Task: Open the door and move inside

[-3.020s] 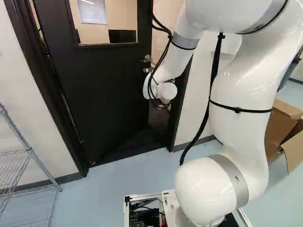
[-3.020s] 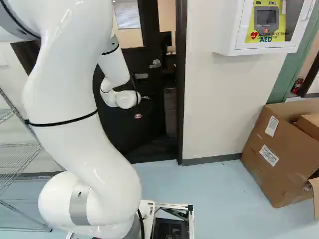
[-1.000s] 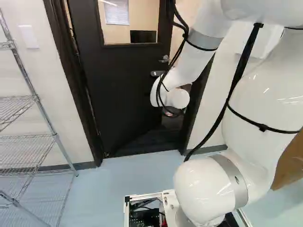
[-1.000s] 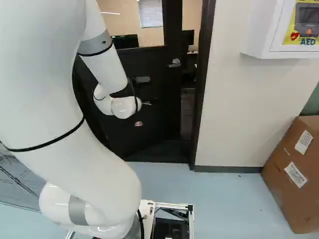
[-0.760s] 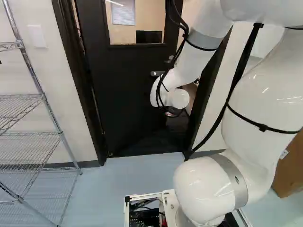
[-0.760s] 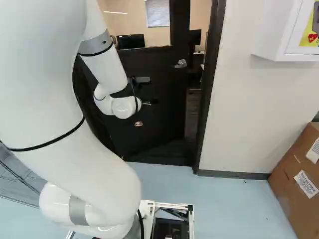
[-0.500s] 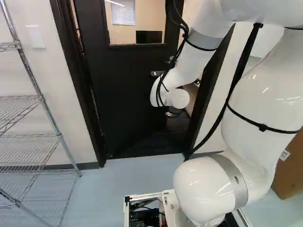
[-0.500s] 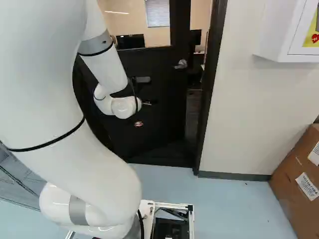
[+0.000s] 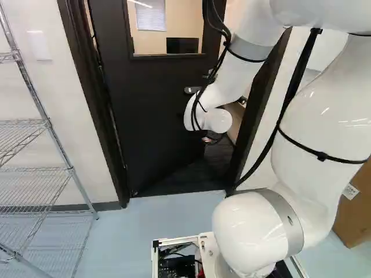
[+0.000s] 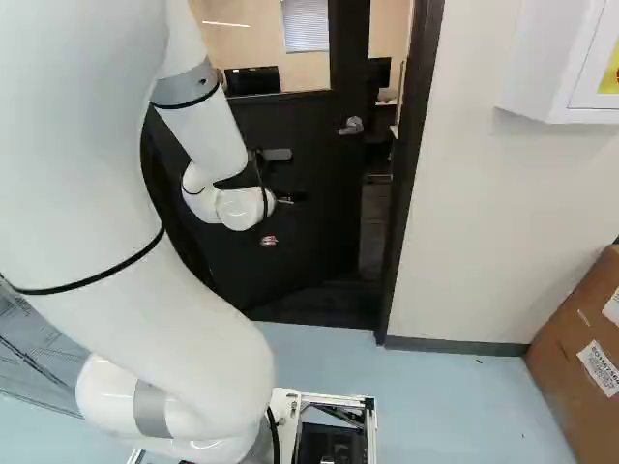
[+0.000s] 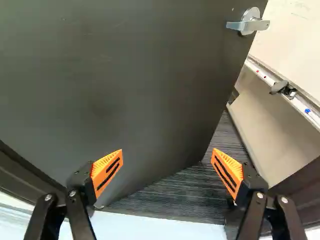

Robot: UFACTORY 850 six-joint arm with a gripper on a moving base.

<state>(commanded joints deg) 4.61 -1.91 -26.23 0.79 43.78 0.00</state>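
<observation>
swing the door [image 11: 125, 75] wider, then roll through

judge the step in hand as pushing an ajar door inward. find it straight ahead of the gripper [image 11: 167, 151], hinged toward the left of the left base view and swung away from the base [image 9: 174, 239], with a gap [image 10: 375, 222] on its handle side. read the gripper as spread wide, holding nothing; as for contact with the door — cannot tell.

press on the flat face toward the free edge, below the handle [image 11: 248, 25], for better leverage; leave the lever alone while the latch looks clear. advance slowly, following the door's arc so as not to skid off its edge. mind the frame [image 10: 404, 174] beside the gap — easy to catch with a spread finger or a drifting base. tuck in the arm [image 9: 336, 110] and line up with the gap's middle before crossing.
</observation>
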